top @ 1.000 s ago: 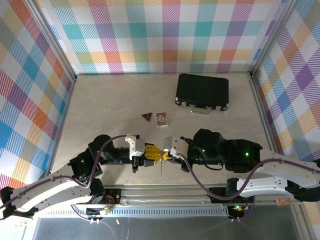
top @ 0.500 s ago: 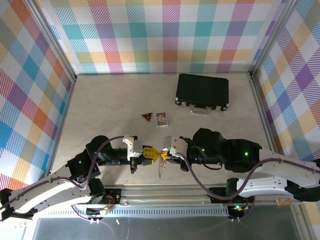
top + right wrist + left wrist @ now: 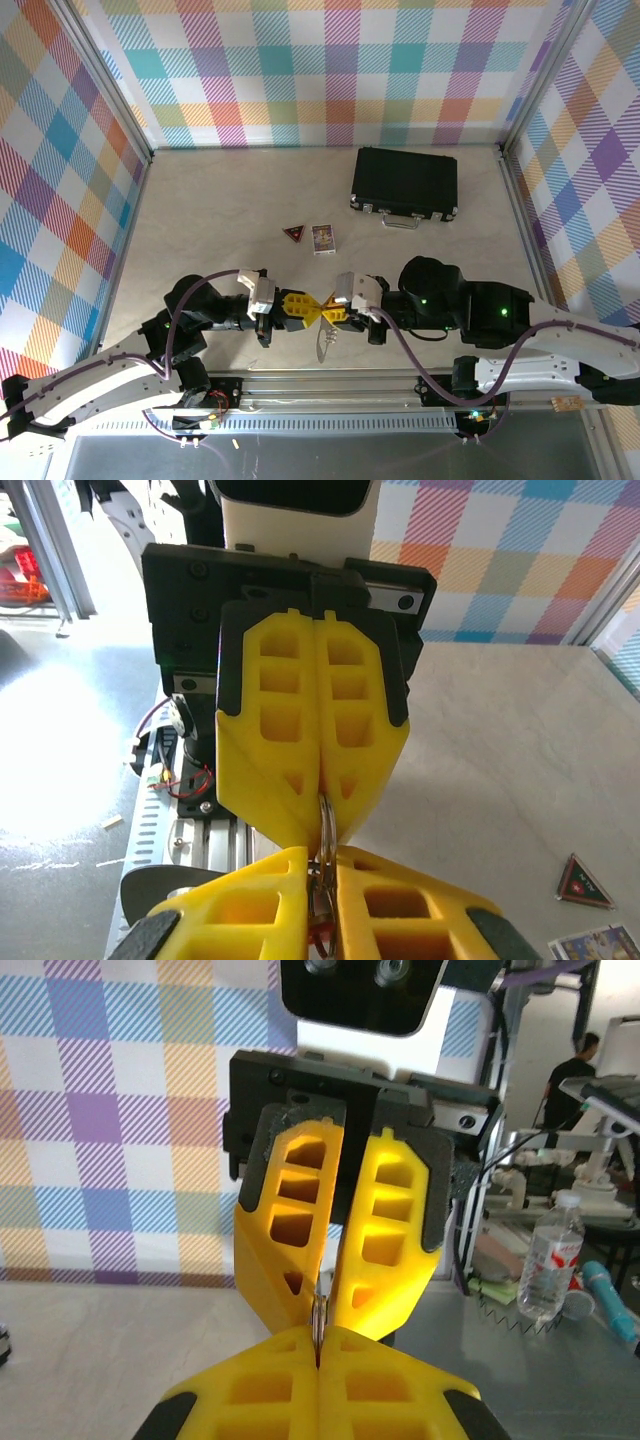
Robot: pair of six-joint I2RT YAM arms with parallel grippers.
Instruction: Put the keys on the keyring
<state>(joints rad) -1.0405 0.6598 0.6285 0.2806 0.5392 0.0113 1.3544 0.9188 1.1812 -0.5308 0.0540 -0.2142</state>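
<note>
- A beige table (image 3: 200, 210) is sitting inside plaid-patterned walls.
- A black case (image 3: 405, 182) is lying flat near the far right corner, its metal handle facing the arms.
- The left gripper (image 3: 312, 310) is reaching in well on the near side of the black case and to its left. Its yellow fingers (image 3: 285, 730) are pressing tight together, and the top of a thin metal ring is tucking in between their tips.
- The right gripper (image 3: 329, 312) is pointing at the left one, tip to tip, just nearer the black case's side. Its yellow fingers (image 3: 390, 1220) are closing on the same metal ring.
- A small printed card (image 3: 323, 238) is lying flat between the black case and the grippers, on the case's near left.
- A dark triangular badge (image 3: 293, 233) with a red edge is lying just beside the card, farther left of the black case.
- The keyring (image 3: 322, 345), a silver loop, is hanging below the meeting fingertips, farther from the black case than they are.
- The keys are hanging below the fingertips.
</note>
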